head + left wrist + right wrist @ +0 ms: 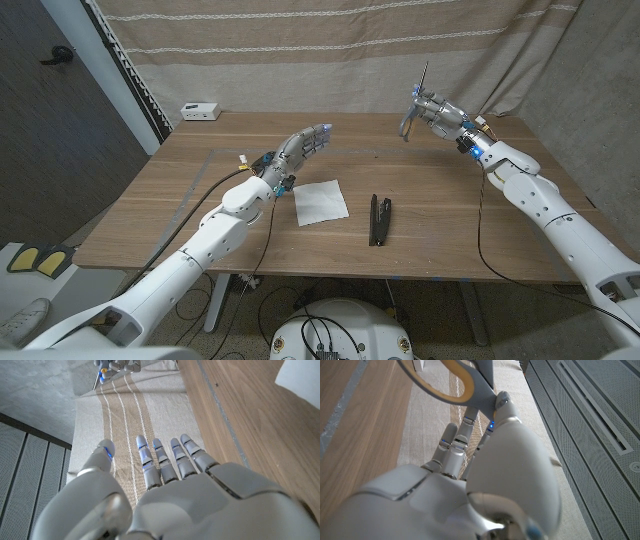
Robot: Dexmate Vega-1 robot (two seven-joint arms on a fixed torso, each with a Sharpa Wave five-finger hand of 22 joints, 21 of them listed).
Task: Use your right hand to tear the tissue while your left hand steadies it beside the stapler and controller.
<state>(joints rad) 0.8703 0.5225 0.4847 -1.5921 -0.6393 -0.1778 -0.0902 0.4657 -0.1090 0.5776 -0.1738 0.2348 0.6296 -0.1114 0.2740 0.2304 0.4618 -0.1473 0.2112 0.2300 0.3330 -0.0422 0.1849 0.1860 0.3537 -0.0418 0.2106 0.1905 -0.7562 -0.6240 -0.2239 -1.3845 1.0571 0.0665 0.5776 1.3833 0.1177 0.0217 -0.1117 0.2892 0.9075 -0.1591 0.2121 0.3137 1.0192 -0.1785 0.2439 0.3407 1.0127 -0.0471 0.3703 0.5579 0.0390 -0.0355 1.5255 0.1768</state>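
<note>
Striped curtain (pixel 330 40) hung behind the table (pixel 200 215). Right hand (pixel 432 108) gripped scissors (pixel 414 100) above the far edge; left hand (pixel 300 148), fingers apart, hovered near the tissue (pixel 320 201) and stapler (pixel 381 219).

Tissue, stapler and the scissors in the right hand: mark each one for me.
tissue (pixel 320 202): head view, middle of the white sheet lying flat on the table.
stapler (pixel 381 220): head view, middle of its black body.
scissors (pixel 470 382): right wrist view, grey handle loop with yellow lining, held by the right hand (pixel 470 475).

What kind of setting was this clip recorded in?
Probably a lab or test bay: a wooden table against a hung striped cloth backdrop, with grey perforated wall panels and cables trailing off the table.
</note>
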